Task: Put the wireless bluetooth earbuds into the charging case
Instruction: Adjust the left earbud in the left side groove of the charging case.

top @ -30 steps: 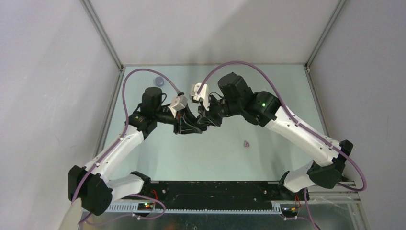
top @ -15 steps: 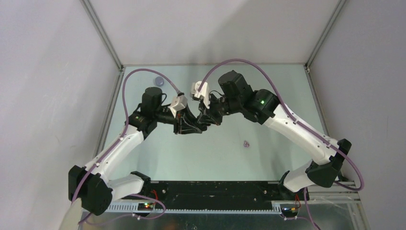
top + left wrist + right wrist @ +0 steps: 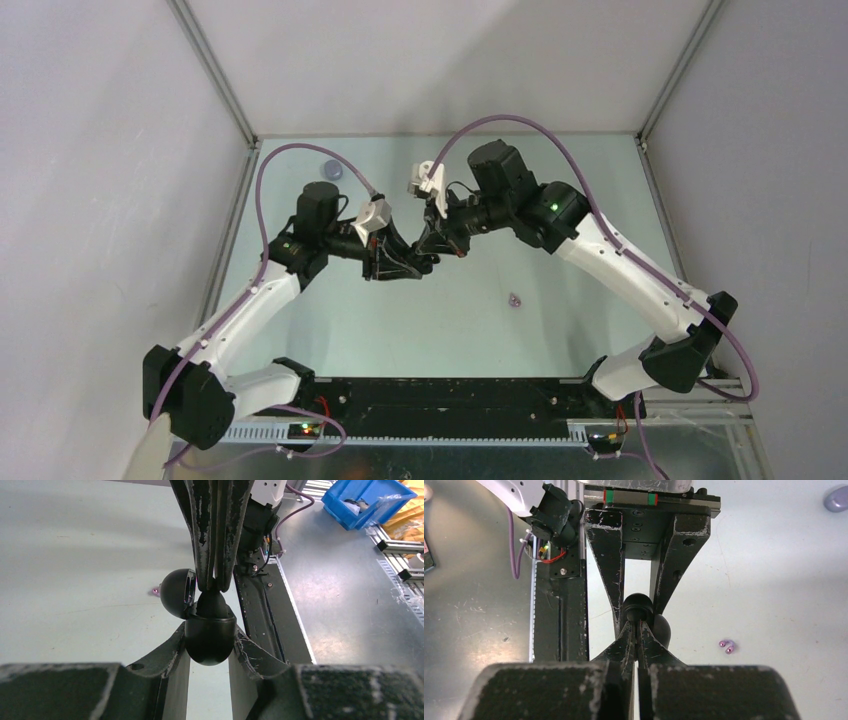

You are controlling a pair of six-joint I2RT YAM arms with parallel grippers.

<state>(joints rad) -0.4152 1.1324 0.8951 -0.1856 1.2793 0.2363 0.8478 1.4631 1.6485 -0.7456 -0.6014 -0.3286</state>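
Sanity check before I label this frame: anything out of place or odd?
Two lilac earbuds lie loose on the table, side by side, apart from the open black charging case held in the left gripper. A lilac-grey rounded object sits alone near the far-left corner. No spill or damage visible.

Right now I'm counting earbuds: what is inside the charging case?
A black rounded lump shows in the mouth of the charging case, beneath the right gripper; the cavity is hidden.

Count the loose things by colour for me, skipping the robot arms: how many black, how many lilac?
Black: 1, the open charging case.
Lilac: 3, two earbuds and one rounded piece.
Total: 4.
Any black buds are out of sight.
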